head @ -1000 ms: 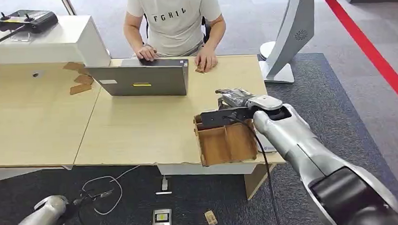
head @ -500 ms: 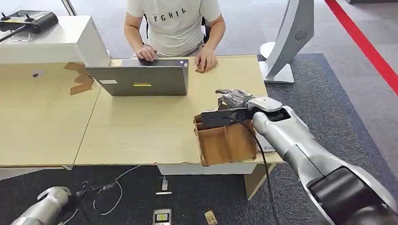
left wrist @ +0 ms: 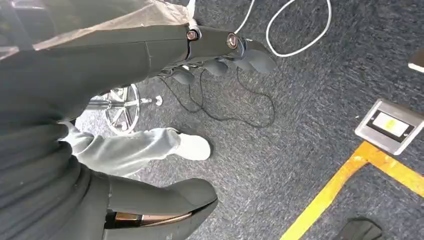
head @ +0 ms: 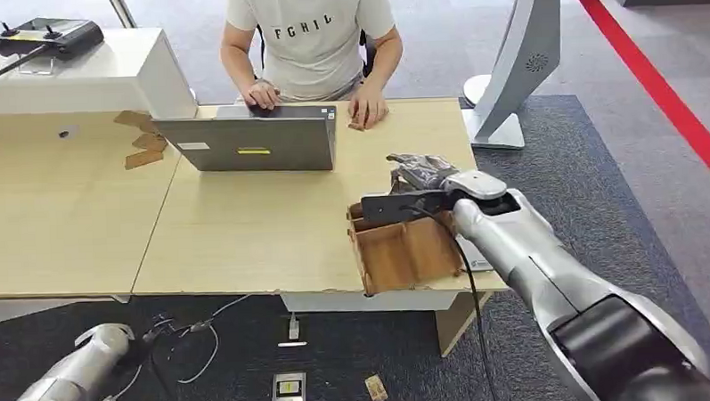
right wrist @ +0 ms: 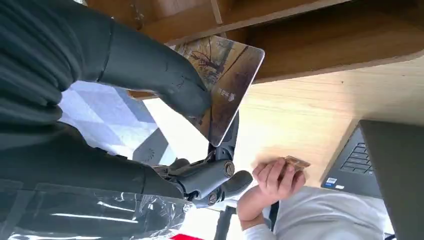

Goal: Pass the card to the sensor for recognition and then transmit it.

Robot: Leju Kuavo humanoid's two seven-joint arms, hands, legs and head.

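Note:
My right hand hovers over the far edge of an open wooden box at the table's right end. It pinches a picture-printed card between the thick thumb and the darker fingers, and the card stands out past the fingertips. A white flat device, partly hidden under my right forearm, lies on the table just right of the box. My left hand hangs low beside the table over the carpet, its fingers extended and holding nothing.
A person sits across the table with hands by a grey laptop. A white stand rises at the table's far right. Cables and a floor socket lie on the carpet below.
My right hand with the card has crept slightly farther and to the right over the box. My left arm has swung a little upward and right.

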